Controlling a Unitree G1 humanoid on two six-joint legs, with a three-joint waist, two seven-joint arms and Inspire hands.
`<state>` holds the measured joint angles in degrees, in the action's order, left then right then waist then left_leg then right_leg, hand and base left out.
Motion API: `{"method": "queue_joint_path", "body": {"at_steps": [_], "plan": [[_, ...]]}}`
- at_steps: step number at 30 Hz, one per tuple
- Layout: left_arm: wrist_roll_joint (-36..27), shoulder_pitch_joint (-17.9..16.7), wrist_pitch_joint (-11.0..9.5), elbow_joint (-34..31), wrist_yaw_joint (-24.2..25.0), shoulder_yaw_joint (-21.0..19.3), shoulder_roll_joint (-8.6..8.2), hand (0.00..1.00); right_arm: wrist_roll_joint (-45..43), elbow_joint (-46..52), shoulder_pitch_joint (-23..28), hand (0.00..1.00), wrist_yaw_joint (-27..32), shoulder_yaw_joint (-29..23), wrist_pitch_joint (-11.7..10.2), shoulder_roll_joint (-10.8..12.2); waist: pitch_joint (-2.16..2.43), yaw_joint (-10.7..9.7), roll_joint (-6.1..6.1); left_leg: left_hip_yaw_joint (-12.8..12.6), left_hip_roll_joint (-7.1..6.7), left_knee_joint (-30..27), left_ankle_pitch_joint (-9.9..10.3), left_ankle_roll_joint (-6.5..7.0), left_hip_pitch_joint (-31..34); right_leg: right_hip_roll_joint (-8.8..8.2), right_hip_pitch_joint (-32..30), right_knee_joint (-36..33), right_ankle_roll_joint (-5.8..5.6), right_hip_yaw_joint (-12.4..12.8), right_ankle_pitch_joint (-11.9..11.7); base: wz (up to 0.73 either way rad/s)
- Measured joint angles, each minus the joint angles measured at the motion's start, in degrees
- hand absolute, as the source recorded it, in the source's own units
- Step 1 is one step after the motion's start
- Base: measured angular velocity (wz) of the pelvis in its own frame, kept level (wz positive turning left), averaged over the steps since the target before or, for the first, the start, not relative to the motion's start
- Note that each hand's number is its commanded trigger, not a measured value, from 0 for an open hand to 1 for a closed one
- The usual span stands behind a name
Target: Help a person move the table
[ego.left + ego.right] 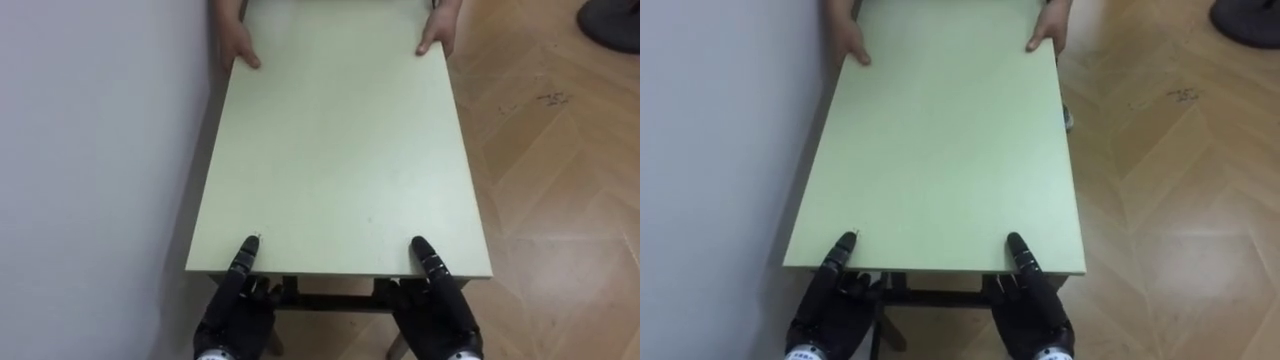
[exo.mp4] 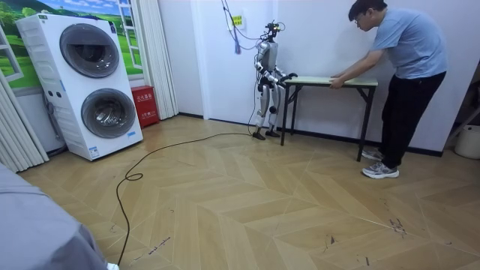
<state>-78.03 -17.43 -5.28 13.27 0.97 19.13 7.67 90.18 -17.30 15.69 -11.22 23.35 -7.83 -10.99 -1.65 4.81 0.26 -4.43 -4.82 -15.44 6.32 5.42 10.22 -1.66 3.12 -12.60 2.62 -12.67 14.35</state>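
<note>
Left hand (image 1: 232,318) and right hand (image 1: 440,310) each pinched the near short edge of the table (image 1: 340,150), one digit laid flat on the pale top and the rest of the fingers curled below against the dark frame under the edge. They sat close to the two near corners, which I judged gave an even, level hold and kept the top from twisting. Well in from the far short edge a person's hands (image 1: 238,45) gripped the two long sides in the same way, so the load was shared between both ends. The table stood on the wooden floor (image 1: 560,170) with its left long side just beside the white wall (image 1: 90,150). Its long axis ran straight away from the robot toward the person (image 2: 405,67), parallel to that wall. In the room view the robot stood at the table's left end and the person leaned over its right end. Whether the legs had left the floor could not be told.
</note>
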Motion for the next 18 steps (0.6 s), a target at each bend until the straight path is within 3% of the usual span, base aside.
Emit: {"method": "queue_joint_path", "body": {"at_steps": [2,6,8,10,11,15,18], "plan": [[0.01,0.26,-0.01,0.76,0.97,0.0,0.0,0.87,0.0,-0.52,-0.08,1.0,-0.7,-0.05,0.4,0.07,0.03,0.0,-0.05,0.0,0.03,0.04,0.0,0.0,-0.02,0.01,-0.02,0.0,0.0,-0.04,0.0,0.0],[1.02,0.81,-0.05,2.97,3.28,-0.39,-0.02,0.58,-0.04,-2.26,-0.63,1.0,-2.72,-0.24,1.13,0.24,0.04,0.0,-0.09,0.0,0.04,0.07,0.0,0.0,-0.04,0.02,0.0,0.0,0.0,-0.06,0.0,0.0],[1.28,1.03,-0.01,3.8,4.4,-0.46,-0.05,0.5,-0.05,-2.74,-0.77,0.97,-3.12,-0.59,1.63,0.32,0.03,0.0,-0.16,0.01,0.04,0.08,0.0,0.0,-0.1,0.02,-0.04,0.0,0.0,-0.07,0.0,0.0],[6.41,1.31,-0.06,4.81,4.94,-0.44,0.48,0.2,-0.05,-3.19,-1.05,0.4,-3.26,-0.73,1.8,0.35,0.02,0.0,-0.16,0.0,0.04,0.09,0.0,0.0,-0.24,0.01,-0.01,0.0,0.0,-0.06,0.0,0.0],[7.88,1.53,-0.02,5.07,4.94,-0.4,0.78,0.0,-0.06,-3.42,-1.21,0.02,-3.27,-0.76,1.95,0.4,0.02,-0.01,-0.18,0.01,0.04,0.1,0.0,0.0,-0.31,0.01,0.06,0.0,0.0,-0.06,0.0,0.0],[16.19,3.66,0.28,9.05,5.93,-0.98,0.87,0.0,-3.18,-5.4,-1.64,0.0,-4.02,-2.12,2.94,1.22,0.04,-0.14,-0.23,0.04,0.03,0.07,0.1,0.01,-1.2,0.01,0.96,0.01,0.0,-0.14,0.0,0.0],[17.45,4.27,0.51,9.96,6.07,-1.03,0.88,0.0,-8.35,-5.4,-1.73,0.0,-5.43,-2.04,3.9,0.28,0.18,-0.19,-0.3,0.02,0.04,-0.04,0.1,0.03,-1.33,-0.01,1.12,-0.02,0.0,-0.08,0.0,-0.02]]}}
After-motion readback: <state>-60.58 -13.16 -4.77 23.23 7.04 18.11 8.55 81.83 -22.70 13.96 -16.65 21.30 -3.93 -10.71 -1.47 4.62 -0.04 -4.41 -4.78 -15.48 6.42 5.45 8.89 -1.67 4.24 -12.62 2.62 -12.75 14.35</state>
